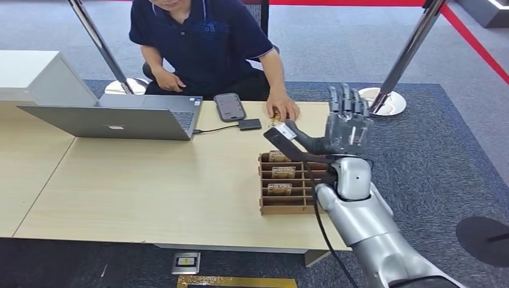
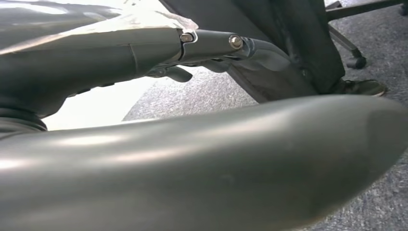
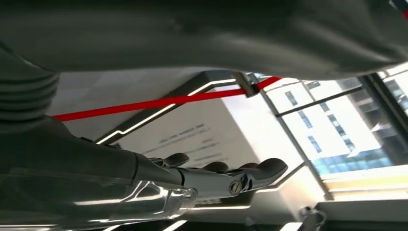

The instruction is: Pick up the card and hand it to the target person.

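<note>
Head view shows you the right hand (image 1: 336,135) open and empty above the wooden rack (image 1: 282,207), with a card at the person's hand (image 1: 283,110) on the far side. Left hand (image 2: 202,48): open, holding nothing.

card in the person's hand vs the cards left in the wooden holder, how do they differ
The person's card is on the table, at the person's fingers; the cards in the wooden holder sit in their slots. The person's card is partly hidden by the fingers; the slotted ones show tan printed faces.
</note>
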You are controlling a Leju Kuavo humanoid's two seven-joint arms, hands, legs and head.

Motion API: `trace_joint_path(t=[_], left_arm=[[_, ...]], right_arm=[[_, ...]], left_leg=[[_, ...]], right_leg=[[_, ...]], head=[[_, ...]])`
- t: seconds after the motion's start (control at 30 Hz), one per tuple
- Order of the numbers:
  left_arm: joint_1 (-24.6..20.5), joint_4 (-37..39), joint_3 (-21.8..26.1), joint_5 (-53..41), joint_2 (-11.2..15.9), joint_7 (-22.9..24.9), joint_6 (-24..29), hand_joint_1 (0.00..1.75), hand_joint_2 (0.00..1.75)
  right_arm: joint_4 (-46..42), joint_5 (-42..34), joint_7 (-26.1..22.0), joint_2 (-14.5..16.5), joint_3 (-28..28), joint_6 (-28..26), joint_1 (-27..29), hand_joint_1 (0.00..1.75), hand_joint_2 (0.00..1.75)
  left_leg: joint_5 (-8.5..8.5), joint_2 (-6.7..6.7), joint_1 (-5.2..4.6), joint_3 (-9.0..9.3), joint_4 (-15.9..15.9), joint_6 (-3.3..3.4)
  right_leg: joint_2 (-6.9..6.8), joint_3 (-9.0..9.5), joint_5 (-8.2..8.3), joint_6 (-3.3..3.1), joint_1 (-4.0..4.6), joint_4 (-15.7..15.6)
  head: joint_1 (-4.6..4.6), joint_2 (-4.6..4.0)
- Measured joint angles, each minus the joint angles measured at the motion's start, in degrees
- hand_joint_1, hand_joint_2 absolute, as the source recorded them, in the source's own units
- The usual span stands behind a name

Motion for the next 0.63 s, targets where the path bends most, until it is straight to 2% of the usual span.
trace_joint_path(t=[0.1, 0.2, 0.27, 0.33, 0.47, 0.53, 0.63], left_arm=[[0.14, 0.02, 0.54, 0.5, -0.12, -0.08, 0.51, 0.0, 0.0], [0.36, 0.02, 0.98, 0.64, -0.23, 0.17, 0.7, 0.0, 0.0], [0.38, 0.02, 1.12, 0.59, -0.32, 0.5, 0.7, 0.0, 0.0], [0.39, 0.02, 1.17, 0.42, -0.44, 0.75, 0.68, 0.0, 0.0], [0.33, 0.02, 1.24, 0.07, -0.67, 0.89, 0.67, 0.0, 0.0], [0.27, 0.02, 1.28, -0.01, -0.77, 0.9, 0.64, 0.0, 0.0], [0.17, 0.02, 1.34, -0.24, -0.9, 0.9, 0.35, 0.0, 0.0]], right_arm=[[-13.92, -2.22, -4.83, -0.85, -7.77, -2.0, 10.1, 0.0, 0.0], [-28.03, -10.45, -16.68, 0.81, -20.07, -2.5, 19.1, 0.0, 0.0], [-34.17, -18.25, -25.25, 3.05, -29.34, -2.55, 23.2, 0.0, 0.0], [-37.87, -26.2, -31.17, 5.05, -38.17, -2.57, 26.28, 0.0, 0.0], [-41.12, -38.43, -35.7, 6.83, -52.29, -2.56, 30.48, 0.0, 0.0], [-41.55, -41.61, -36.39, 7.17, -57.07, -2.52, 31.82, 0.0, 0.0], [-41.06, -44.4, -34.73, 7.41, -61.81, -2.23, 33.07, 0.0, 0.0]], left_leg=[[-0.03, -0.05, 0.01, -0.07, 0.02, 0.04], [-0.07, -0.03, 0.01, -0.12, 0.0, 0.05], [-0.09, -0.01, 0.01, -0.11, -0.01, 0.04], [-0.09, -0.02, 0.01, -0.1, -0.01, 0.04], [-0.09, 0.03, 0.0, -0.04, -0.01, 0.04], [-0.09, 0.04, -0.01, 0.01, 0.0, 0.04], [-0.08, 0.04, 0.0, 0.06, 0.01, 0.05]], right_leg=[[0.0, -0.03, -0.01, 0.01, 0.0, -0.04], [-0.01, -0.08, -0.02, 0.02, 0.0, -0.05], [0.0, -0.11, -0.03, 0.03, 0.0, -0.07], [0.0, -0.1, -0.03, 0.03, 0.0, -0.08], [0.0, -0.03, -0.02, 0.03, -0.01, -0.07], [0.0, -0.01, -0.02, 0.03, -0.01, -0.07], [0.0, 0.02, -0.02, 0.03, 0.0, -0.08]], head=[[-0.01, 0.0], [0.0, 0.0], [-0.01, 0.0], [0.0, 0.0], [0.02, 0.0], [0.01, 0.0], [0.0, 0.0]])
